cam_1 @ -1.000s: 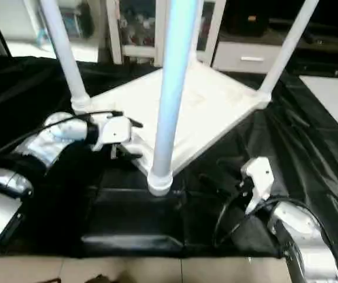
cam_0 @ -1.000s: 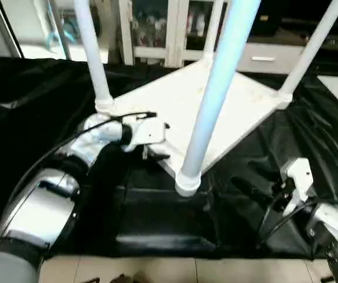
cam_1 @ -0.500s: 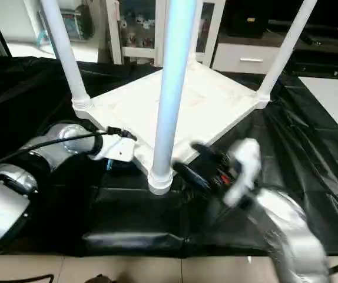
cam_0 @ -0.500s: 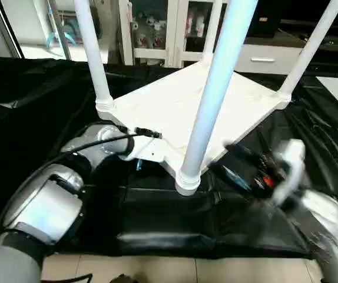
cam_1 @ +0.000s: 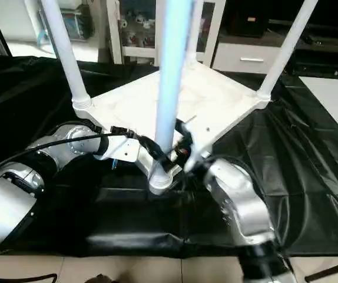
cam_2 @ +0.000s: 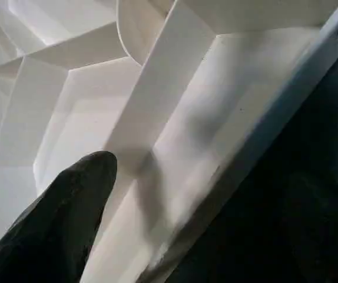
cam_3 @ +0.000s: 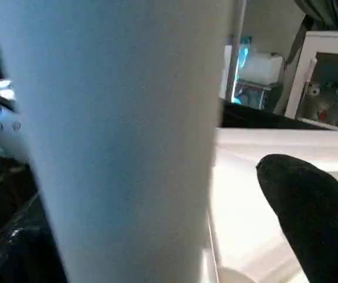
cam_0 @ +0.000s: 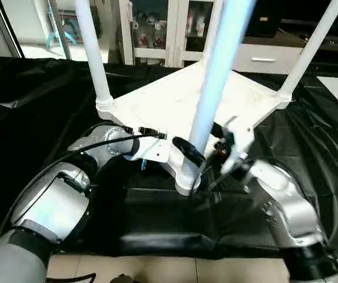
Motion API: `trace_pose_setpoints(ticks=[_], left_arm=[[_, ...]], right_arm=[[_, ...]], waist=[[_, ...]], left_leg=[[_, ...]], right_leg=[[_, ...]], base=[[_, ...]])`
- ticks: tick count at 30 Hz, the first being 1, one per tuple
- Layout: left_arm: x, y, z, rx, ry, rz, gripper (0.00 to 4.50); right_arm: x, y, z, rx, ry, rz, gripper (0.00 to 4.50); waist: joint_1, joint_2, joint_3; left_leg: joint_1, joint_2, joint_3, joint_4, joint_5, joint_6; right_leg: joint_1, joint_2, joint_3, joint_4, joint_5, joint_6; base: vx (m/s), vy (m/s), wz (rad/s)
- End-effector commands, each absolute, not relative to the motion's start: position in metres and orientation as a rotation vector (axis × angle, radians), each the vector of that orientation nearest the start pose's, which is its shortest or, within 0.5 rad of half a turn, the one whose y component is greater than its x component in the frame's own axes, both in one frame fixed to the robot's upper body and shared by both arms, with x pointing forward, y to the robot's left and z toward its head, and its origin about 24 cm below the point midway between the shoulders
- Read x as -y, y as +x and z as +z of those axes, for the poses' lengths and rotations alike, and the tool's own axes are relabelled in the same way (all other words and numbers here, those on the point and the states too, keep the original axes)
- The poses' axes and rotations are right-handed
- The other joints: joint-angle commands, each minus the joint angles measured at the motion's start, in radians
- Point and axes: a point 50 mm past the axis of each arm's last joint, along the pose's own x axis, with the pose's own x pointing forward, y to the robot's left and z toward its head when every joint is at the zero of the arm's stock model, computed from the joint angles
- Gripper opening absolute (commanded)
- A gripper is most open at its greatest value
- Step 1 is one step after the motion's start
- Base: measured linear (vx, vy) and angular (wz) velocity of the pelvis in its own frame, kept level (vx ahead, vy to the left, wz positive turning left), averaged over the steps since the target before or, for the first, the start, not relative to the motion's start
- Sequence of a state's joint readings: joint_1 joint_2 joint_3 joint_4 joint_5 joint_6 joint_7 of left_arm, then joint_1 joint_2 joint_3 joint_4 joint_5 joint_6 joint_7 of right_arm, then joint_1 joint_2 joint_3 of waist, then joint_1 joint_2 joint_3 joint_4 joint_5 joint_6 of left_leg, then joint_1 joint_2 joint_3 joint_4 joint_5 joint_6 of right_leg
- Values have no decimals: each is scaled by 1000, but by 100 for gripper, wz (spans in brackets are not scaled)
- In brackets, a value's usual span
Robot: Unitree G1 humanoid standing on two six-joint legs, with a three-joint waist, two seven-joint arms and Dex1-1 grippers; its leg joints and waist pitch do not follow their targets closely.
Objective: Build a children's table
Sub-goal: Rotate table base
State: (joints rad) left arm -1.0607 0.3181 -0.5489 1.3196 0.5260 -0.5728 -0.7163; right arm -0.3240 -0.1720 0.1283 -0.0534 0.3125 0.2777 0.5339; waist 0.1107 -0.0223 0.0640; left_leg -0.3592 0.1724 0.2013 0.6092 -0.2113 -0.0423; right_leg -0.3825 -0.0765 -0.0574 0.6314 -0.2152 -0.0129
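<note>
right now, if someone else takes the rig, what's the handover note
Left gripper: open, reaching under the near edge of the tabletop, one finger by the ribbed underside.
Right gripper: fingers open either side of the nearest leg, just above its socket; not clamped.
Table lies upside down on the black cloth. Nearest leg, left leg and right leg stand in corner sockets; the far leg shows partly behind.
Done: legs look inserted.
Left: probably check the nearest leg's seating, then turn the table upright.
</note>
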Motion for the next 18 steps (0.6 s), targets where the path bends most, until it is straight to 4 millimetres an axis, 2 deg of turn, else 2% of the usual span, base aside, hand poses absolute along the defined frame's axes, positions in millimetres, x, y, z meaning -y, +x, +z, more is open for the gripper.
trace_pose_setpoints(ticks=[1,2,4,8,10,11,15,18], left_arm=[[-127,370,73,-284,1297,-1228,450],[-128,370,73,-289,1295,-1231,450],[-132,368,71,-308,1301,-1248,450],[-140,364,70,-346,1303,-1301,450],[-146,362,70,-368,1282,-1334,450],[-150,360,71,-381,1269,-1356,450],[-160,355,72,-406,1236,-1419,450],[-166,352,73,-420,1229,-1447,450]], right_arm=[[93,295,116,70,89,788,443],[91,295,117,72,93,785,443],[90,296,117,73,98,769,443],[96,289,118,73,129,742,443],[103,282,117,68,140,733,443],[108,279,116,64,140,726,443],[122,269,114,49,125,710,443],[137,267,114,38,104,668,443]], waist=[[-2,6,-74],[-2,3,-73],[-5,4,-71],[-4,5,-71],[-5,7,-71],[-4,12,-70],[-4,11,-68],[-3,7,-67]], left_leg=[[22,71,-39,-80,-99,7],[21,72,-39,-82,-106,6],[22,73,-39,-84,-117,-6],[23,72,-39,-85,-110,-4],[22,72,-39,-85,-108,-5],[23,72,-39,-86,-120,-8],[24,73,-40,-91,-164,-25],[24,74,-39,-91,-171,-28]], right_leg=[[39,-98,56,-55,93,-255],[39,-98,56,-57,73,-252],[37,-99,57,-59,39,-245],[38,-98,58,-60,57,-233],[39,-98,58,-58,70,-233],[37,-99,58,-60,60,-234],[38,-99,59,-63,28,-231],[38,-101,60,-66,3,-234]], base=[[0,0,0],[0,0,0],[0,0,0],[0,0,0],[0,0,0],[0,0,0],[0,0,0],[0,0,0]])
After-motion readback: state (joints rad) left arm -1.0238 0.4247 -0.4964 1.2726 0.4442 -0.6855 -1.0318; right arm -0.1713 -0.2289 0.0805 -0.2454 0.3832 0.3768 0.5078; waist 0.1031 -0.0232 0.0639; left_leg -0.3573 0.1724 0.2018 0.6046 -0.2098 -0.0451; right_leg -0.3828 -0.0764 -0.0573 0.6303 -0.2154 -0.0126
